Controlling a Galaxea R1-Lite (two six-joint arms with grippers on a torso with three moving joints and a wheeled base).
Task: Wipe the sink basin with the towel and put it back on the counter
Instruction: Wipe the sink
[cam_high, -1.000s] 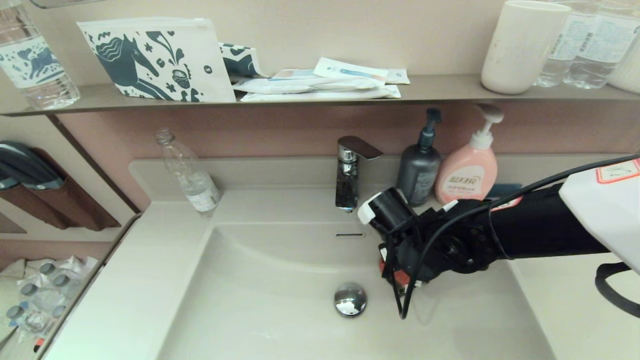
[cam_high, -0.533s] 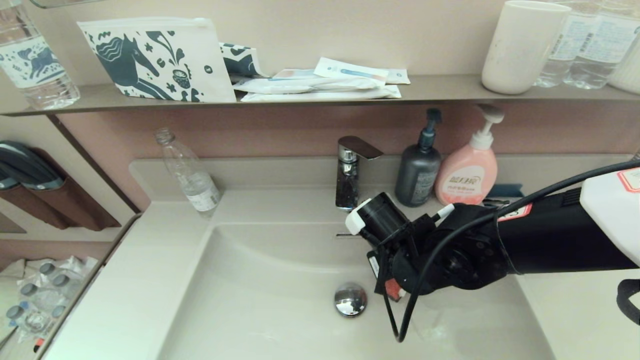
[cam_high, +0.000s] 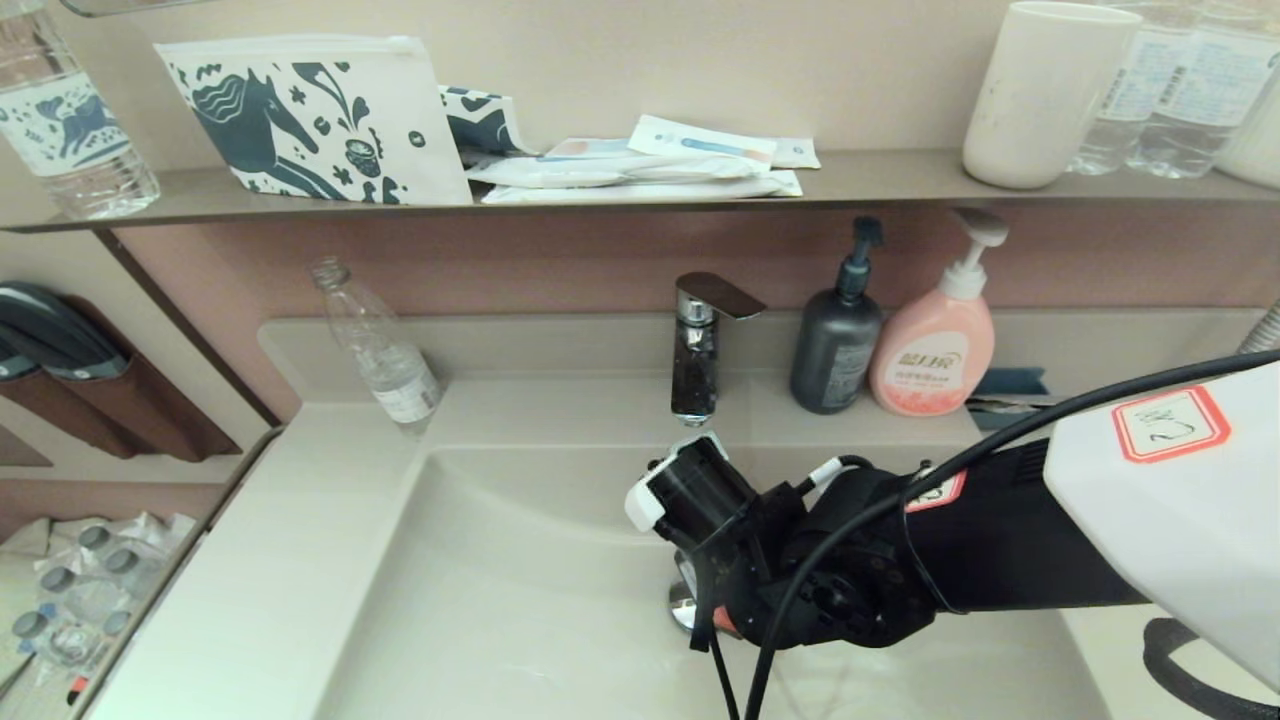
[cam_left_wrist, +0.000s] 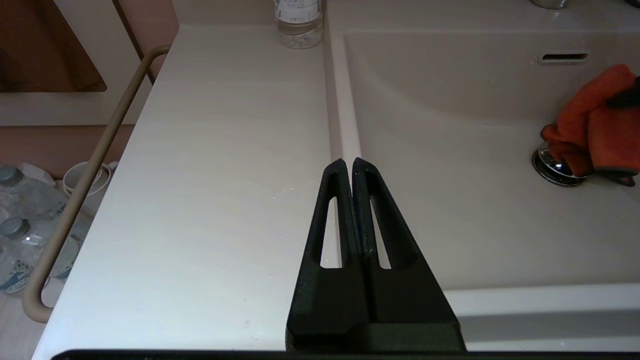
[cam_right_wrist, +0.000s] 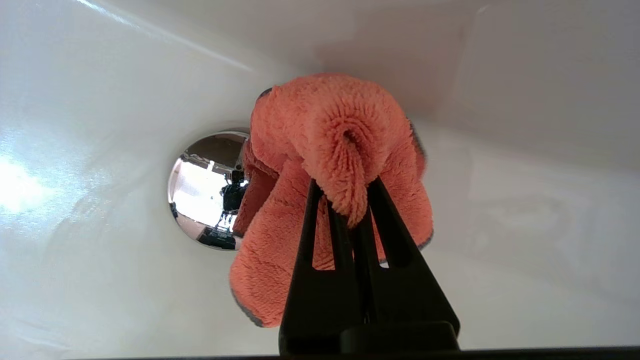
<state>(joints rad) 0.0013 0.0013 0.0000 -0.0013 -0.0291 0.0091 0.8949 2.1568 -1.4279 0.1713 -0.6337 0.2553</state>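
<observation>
The orange-red towel (cam_right_wrist: 325, 140) is bunched up on the floor of the sink basin (cam_right_wrist: 525, 225), and my right gripper (cam_right_wrist: 345, 182) is shut on a fold of it. The cloth overlaps one side of the chrome drain plug (cam_right_wrist: 205, 190). In the head view my right arm (cam_high: 830, 590) reaches over the basin (cam_high: 520, 560) and hides the gripper, the towel and most of the plug (cam_high: 682, 603). The left wrist view shows the towel (cam_left_wrist: 595, 130) against the plug (cam_left_wrist: 552, 170). My left gripper (cam_left_wrist: 349, 161) hangs shut and empty above the counter (cam_left_wrist: 225, 175) by the basin's left rim.
A chrome faucet (cam_high: 700, 340) stands behind the basin, with a dark pump bottle (cam_high: 838, 345) and a pink soap bottle (cam_high: 935, 345) to its right. A clear plastic bottle (cam_high: 378, 345) stands at the back left. A towel rail (cam_left_wrist: 85, 175) runs along the counter's left edge.
My right arm has swept left and toward the basin's near side, dragging the towel from right of the drain plug onto it. The left arm has not moved.
</observation>
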